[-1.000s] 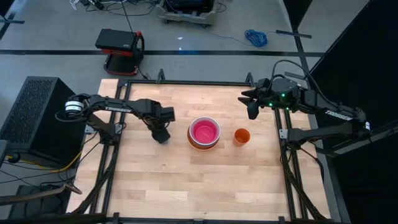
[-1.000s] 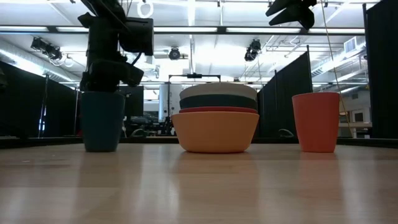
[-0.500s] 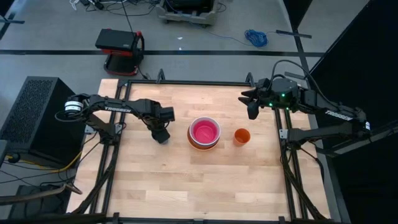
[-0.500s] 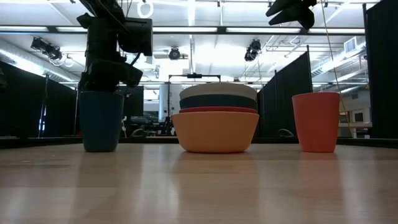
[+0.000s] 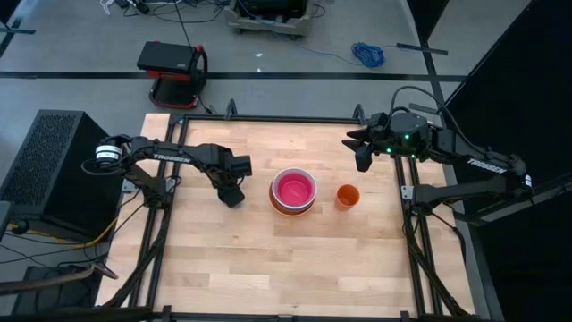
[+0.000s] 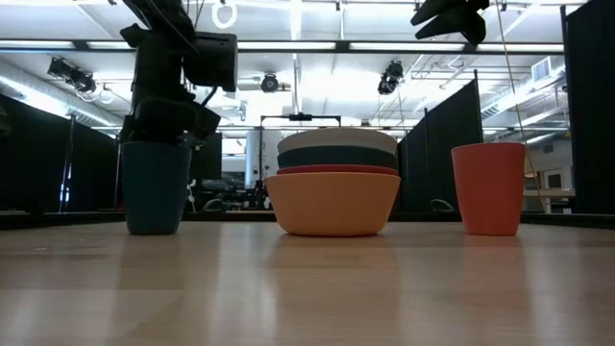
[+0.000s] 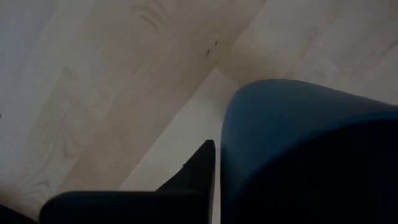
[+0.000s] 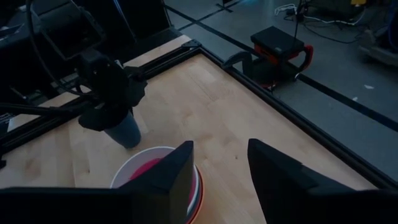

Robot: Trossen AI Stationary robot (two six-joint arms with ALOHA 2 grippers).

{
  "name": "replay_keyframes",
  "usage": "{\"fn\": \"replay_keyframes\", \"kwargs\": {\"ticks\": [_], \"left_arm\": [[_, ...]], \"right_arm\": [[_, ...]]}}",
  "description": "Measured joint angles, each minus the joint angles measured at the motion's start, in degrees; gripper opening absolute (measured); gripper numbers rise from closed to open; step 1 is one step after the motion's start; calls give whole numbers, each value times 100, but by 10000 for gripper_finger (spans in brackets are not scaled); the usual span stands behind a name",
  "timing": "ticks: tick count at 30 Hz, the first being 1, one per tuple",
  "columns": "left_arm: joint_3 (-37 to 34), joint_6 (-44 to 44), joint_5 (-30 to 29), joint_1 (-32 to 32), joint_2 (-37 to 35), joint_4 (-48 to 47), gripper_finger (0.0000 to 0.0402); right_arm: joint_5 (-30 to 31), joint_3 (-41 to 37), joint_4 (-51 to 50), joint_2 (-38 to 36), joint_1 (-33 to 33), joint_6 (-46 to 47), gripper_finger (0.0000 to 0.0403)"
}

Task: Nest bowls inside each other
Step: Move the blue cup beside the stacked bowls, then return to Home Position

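Near the middle of the desk (image 5: 223,259) sits the stack of bowls (image 5: 293,190), nested one inside another: the pink one on top, then white, teal-blue and red rims, with the orange bowl (image 6: 333,203) at the bottom carrying the rest. Just to the right of the stack, apart from it, an orange cup (image 5: 348,195) stands upright. On the other side, near the stack but not touching, a dark blue cup (image 6: 155,186) also stands upright. The left tool (image 5: 231,193) is right over this blue cup, low at its rim; one dark finger (image 7: 198,169) lies close along the cup's outer wall, and I cannot tell whether the cup is gripped or free. The right tool (image 5: 362,157) hangs high above the desk's far right part, well clear of everything, its two fingers (image 8: 166,173) standing apart and holding nothing.
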Motion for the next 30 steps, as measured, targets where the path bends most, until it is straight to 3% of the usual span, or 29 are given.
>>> {"fn": "replay_keyframes", "kwargs": {"ticks": [18,30], "left_arm": [[13,-10,117,0,-7,252,97],[200,-4,123,0,-12,372,110]], "right_arm": [[22,0,0,0,0,-24,157],[23,0,-2,0,0,-24,151]]}}
